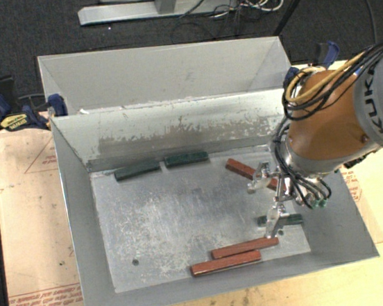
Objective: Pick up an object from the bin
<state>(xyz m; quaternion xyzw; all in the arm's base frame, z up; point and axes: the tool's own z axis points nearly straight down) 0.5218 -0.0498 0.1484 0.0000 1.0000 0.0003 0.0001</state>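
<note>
My gripper (266, 202) hangs over the right part of the bin floor, open, its two metal fingers spread apart with nothing between them. One fingertip (257, 181) is beside a short red-brown bar (240, 169) that lies tilted, its right end hidden under the gripper. The other fingertip (274, 225) is at the left end of a small dark green bar (291, 219), which the wrist partly hides. Just below it a long red-brown bar (245, 248) lies flat.
A second long red-brown bar (226, 264) lies along the front wall. Two dark green bars (138, 170) (186, 159) lie end to end against the back wall. The arm's orange-brown cover and cables fill the bin's right side.
</note>
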